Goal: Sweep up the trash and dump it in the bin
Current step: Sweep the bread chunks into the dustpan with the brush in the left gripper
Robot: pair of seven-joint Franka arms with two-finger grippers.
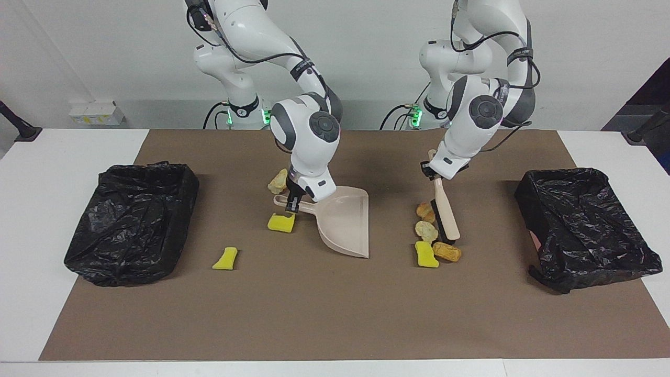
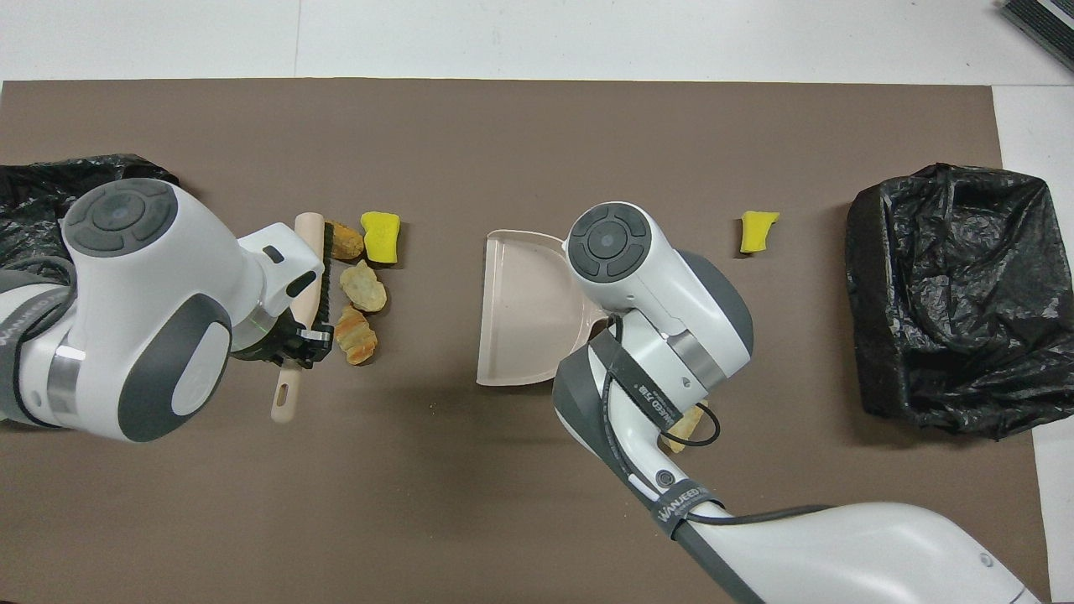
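On the brown mat [image 1: 335, 314], yellow and tan trash [image 1: 426, 254] lies scattered; left gripper [image 1: 437, 175] grips the brush [image 1: 445, 214], right gripper [image 1: 291, 204] apparently the dustpan [image 1: 343, 220].

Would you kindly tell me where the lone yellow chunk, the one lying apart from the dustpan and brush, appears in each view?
Facing view: the lone yellow chunk lies lower left, beside the black bin at the right arm's end.
Overhead view: it lies upper right, beside the same bin.
Shared landmark: the dustpan, mid-table in both views.
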